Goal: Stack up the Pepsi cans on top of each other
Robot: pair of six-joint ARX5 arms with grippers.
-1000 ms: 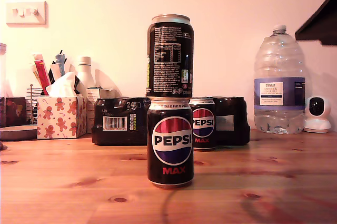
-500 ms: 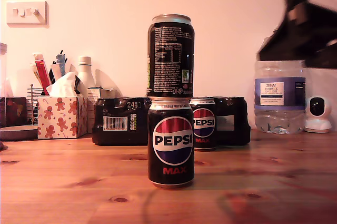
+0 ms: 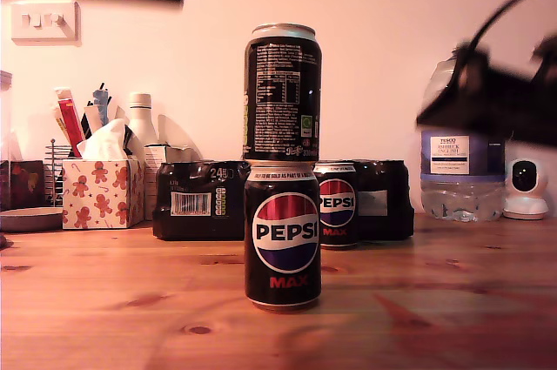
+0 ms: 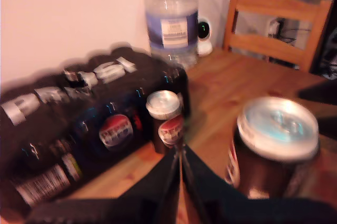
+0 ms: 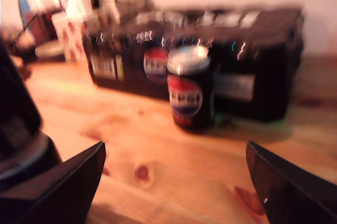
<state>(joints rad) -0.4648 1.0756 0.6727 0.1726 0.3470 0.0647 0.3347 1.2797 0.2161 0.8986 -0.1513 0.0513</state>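
The bottom can [image 3: 282, 238] reads "PEPSI MAX"; the top can [image 3: 282, 91] shows nutrition text. The first end effector [image 4: 179, 168] is closed, empty; the second end effector [image 5: 174, 182] gapes wide, empty.

The wooden table [image 3: 104, 300] bears a Pepsi can [image 3: 282, 235], multipack [image 3: 200, 200], water bottle [image 3: 461, 174], tissue box [image 3: 100, 191].

A home, most likely a dining or living room.

The work surface was a knotty pine table [image 3: 104, 300] set against a plain painted wall carrying a white light switch [image 3: 43, 22]. A wooden dining chair [image 4: 274, 26] stood at the table's far side. Household clutter lined the wall: a gingerbread-patterned tissue box [image 3: 102, 193], a wire holder of sachets [image 3: 74, 131], a supermarket water bottle [image 3: 461, 174], a shrink-wrapped multipack [image 3: 200, 200], and a small white home security camera [image 3: 525, 187].
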